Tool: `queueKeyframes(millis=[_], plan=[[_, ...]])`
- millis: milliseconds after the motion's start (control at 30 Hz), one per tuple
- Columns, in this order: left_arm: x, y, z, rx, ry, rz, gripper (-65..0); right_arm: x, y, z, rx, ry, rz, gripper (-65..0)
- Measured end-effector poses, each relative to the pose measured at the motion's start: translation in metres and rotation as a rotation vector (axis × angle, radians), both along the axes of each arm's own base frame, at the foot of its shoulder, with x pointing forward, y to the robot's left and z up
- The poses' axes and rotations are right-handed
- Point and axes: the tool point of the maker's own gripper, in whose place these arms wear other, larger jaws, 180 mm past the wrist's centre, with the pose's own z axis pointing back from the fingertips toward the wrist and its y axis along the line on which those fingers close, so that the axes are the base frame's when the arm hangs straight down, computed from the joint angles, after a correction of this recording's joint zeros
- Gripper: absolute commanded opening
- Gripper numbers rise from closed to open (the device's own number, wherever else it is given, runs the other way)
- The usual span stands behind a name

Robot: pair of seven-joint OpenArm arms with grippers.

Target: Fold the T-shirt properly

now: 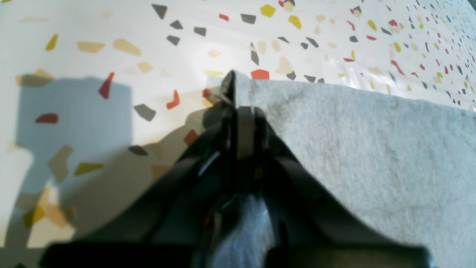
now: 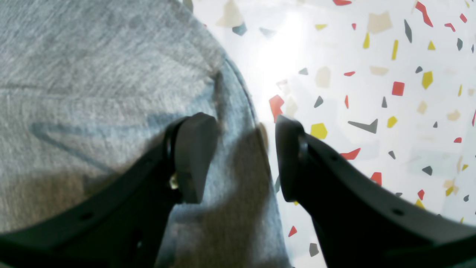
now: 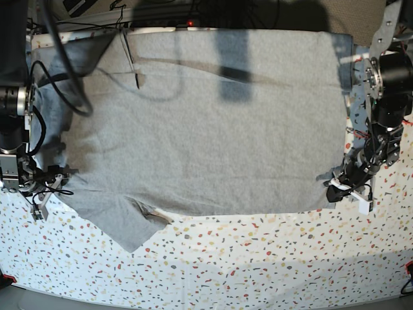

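— Across the speckled table (image 3: 258,258) lies the T-shirt (image 3: 213,123), spread flat with its plain grey side up; one sleeve (image 3: 116,219) points out toward the table's near edge; the far part of the cloth lies in shadow at the table's far edge.

— And the left gripper (image 1: 241,108)?

— Clenched on the T-shirt's edge; in its wrist view the jaws stand pressed together with a ridge of grey fabric pinched between them; in the base view it sits at the shirt's corner on that view's right (image 3: 342,187).

— The right gripper (image 2: 243,156)?

— Released; its two pads stand well apart, one pad (image 2: 195,156) over the grey cloth, the other over bare table just beside the shirt's hem; nothing is gripped between them; in the base view it sits at the shirt's edge on that view's left (image 3: 42,187), near the sleeve.
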Motion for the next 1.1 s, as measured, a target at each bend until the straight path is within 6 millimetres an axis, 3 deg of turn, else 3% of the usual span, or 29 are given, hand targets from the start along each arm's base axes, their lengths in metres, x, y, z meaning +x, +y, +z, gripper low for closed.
queueKeyframes(millis=[233, 267, 667, 833, 933, 1100], plan=[[0.000, 0.000, 0.000, -0.001, 0.000, -0.001, -65.0, -0.005, 0.011, -0.006, 0.036, 0.056, 0.020, -63.6], [0.000, 0.000, 0.000, -0.001, 0.000, 0.000, -65.0, -0.005, 0.010, -0.006, 0.035, 0.056, 0.020, -65.0], [0.005, 0.000, 0.006, 0.009, -0.041, 0.001, -65.0, 0.007, 0.002, 0.003, -0.005, -0.023, 0.002, -65.0], [0.010, -0.006, 0.017, 0.102, 0.024, -0.083, -65.0, 0.007, 0.011, 0.006, 0.050, -0.031, 0.078, -65.0], [0.017, -0.009, 0.038, 0.113, 0.045, -0.097, -65.0, 0.006, 0.012, 0.014, 0.123, -0.057, 0.091, -65.0], [0.036, -0.014, 0.099, 0.151, -0.089, -0.104, -65.0, -0.001, -0.020, 0.036, 0.158, -0.118, 0.019, -65.0]])
